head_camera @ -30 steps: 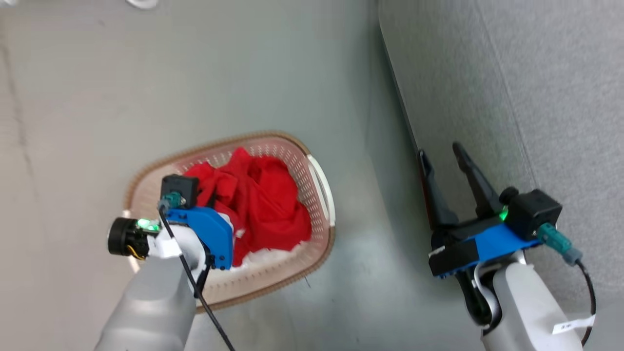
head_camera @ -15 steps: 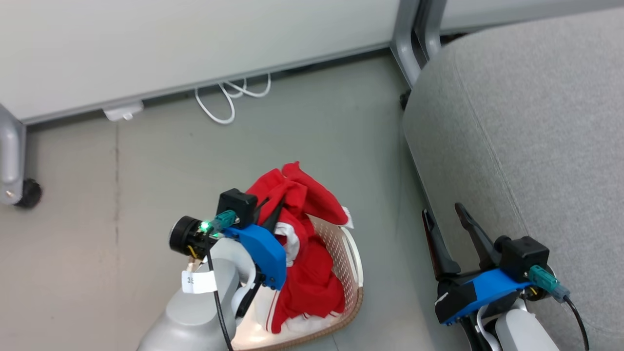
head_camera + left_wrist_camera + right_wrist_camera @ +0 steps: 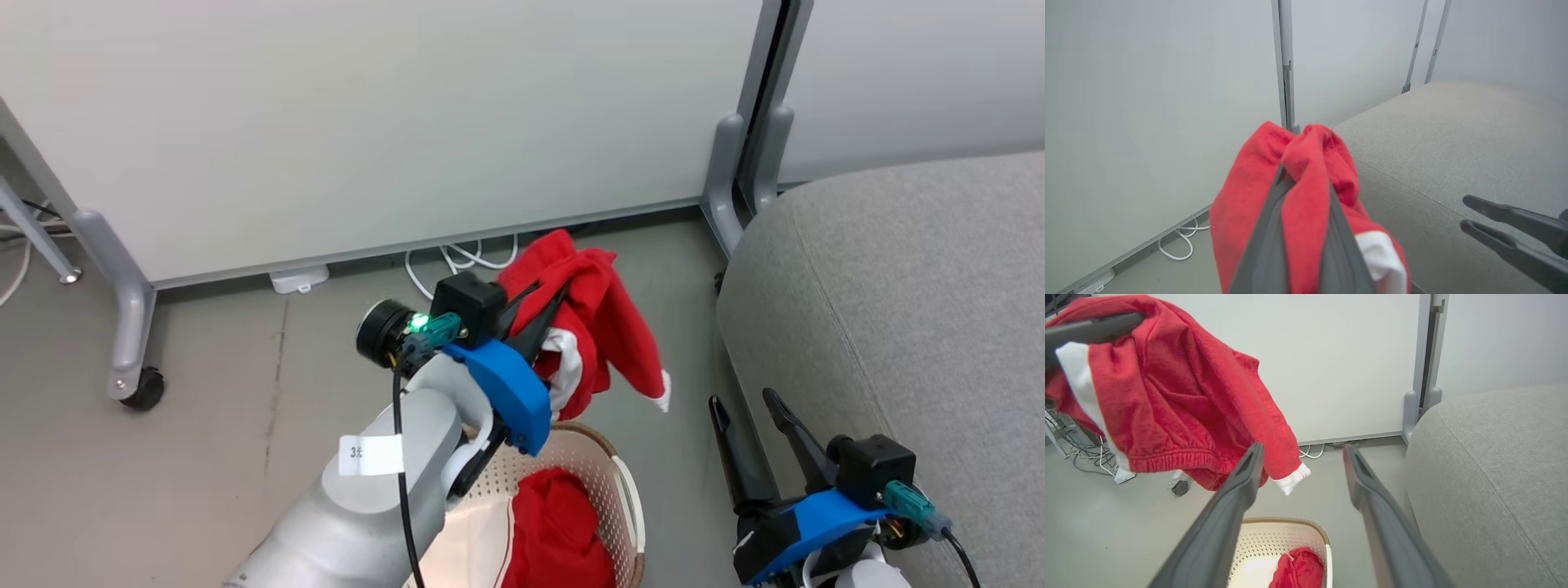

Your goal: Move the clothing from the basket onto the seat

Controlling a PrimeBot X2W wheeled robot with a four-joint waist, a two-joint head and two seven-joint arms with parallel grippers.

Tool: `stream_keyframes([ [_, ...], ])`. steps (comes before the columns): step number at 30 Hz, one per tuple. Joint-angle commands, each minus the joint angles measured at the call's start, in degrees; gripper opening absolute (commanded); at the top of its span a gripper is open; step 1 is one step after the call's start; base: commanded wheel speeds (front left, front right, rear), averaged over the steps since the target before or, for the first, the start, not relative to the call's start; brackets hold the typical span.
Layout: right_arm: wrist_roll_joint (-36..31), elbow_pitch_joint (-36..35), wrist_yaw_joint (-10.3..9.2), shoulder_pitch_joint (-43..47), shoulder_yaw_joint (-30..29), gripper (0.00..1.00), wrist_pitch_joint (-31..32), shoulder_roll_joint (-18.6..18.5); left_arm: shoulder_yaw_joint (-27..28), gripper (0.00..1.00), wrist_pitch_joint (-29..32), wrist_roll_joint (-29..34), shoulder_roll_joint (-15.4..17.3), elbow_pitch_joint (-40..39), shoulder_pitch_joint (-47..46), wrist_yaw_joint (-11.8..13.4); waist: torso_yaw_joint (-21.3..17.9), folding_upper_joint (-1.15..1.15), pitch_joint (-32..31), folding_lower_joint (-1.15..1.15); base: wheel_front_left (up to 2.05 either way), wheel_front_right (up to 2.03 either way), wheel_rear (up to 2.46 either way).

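Observation:
My left gripper (image 3: 545, 296) is shut on a red garment with white trim (image 3: 608, 327) and holds it in the air above the basket (image 3: 622, 482). In the left wrist view the fabric (image 3: 1306, 139) bunches over the closed gripper (image 3: 1306, 175). A second red garment (image 3: 563, 531) lies inside the cream basket (image 3: 1290, 521) on the floor. The light-grey seat (image 3: 898, 286) stands to the right. My right gripper (image 3: 741, 400) is open and empty, low beside the seat's edge; between its fingers (image 3: 1303, 449) I see the hanging garment (image 3: 1180, 396).
White partition panels stand behind on grey legs, one with a black caster (image 3: 145, 394). White cables (image 3: 461, 260) and a small white block (image 3: 299, 278) lie on the grey floor by the panel's foot. More cables (image 3: 1086, 457) lie at the left.
My left gripper has risen out of the basket with one red garment, which now hangs clear of it. The head camera has tilted up. The right gripper stays open.

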Motion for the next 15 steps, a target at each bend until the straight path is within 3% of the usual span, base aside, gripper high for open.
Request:
stream_keyframes([
  [1, 0.30, -0.32, 0.03, 1.22, -0.15, 1.00, 0.17, -0.19, -1.18, 0.00, -0.13, -0.94, 0.01, -0.98, -1.46, 0.45, 1.02, -0.01, -1.57, 0.01, 0.00, 0.00, 0.00],
  [15, 1.30, -1.01, 0.03, 2.18, 0.88, 1.00, 0.50, -0.19, -6.60, 0.00, -0.54, -5.27, 0.02, -2.20, -5.48, 2.40, 1.41, -0.01, -2.93, 0.01, 0.00, 0.00, 0.00],
])
